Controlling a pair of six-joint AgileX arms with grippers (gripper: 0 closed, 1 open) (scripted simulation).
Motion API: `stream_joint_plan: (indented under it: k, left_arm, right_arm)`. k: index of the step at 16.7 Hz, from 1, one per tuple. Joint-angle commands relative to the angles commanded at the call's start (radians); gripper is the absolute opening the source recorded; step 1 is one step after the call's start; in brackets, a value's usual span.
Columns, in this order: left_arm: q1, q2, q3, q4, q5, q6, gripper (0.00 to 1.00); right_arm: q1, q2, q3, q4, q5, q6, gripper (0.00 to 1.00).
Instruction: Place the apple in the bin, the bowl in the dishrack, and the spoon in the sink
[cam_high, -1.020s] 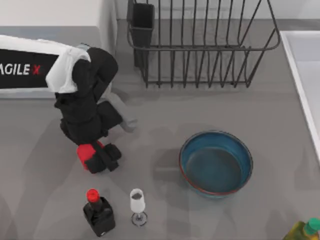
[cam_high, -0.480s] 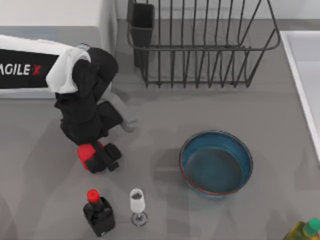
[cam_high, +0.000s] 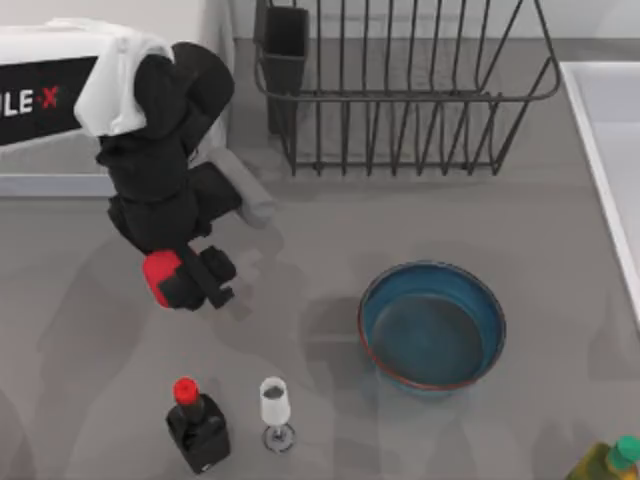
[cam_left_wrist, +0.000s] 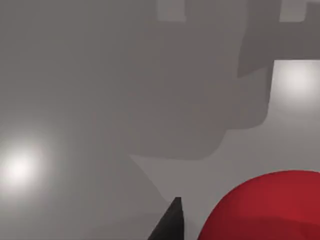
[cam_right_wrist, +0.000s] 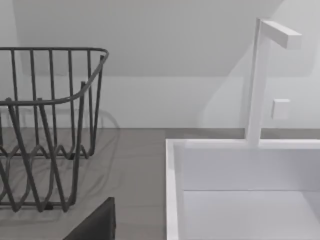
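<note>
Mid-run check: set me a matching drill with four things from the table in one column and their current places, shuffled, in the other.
Things:
1. apple
2. bowl
3. dishrack
4. sink

Places:
A. at the table's right edge
B. at the back of the table, near its middle
C. gripped in the left end effector, toward the table's left side
D. on the table in front of the dishrack, right of centre

Pairs: 1-C, 2-D, 3-B, 4-A
</note>
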Motion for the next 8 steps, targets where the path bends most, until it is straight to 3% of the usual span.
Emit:
stream_joint_plan:
  k: [4, 8]
  left_arm:
    - [0.0, -0.059, 0.096, -0.149, 0.0, -0.004, 0.0]
    - [0.0, -0.065, 0.107, -0.162, 0.0, -0.004, 0.0]
  right_arm:
    - [0.0, 0.0, 0.0, 0.0, 0.0, 0.0, 1.0]
    - [0.0, 0.0, 0.0, 0.0, 0.0, 0.0, 1.0]
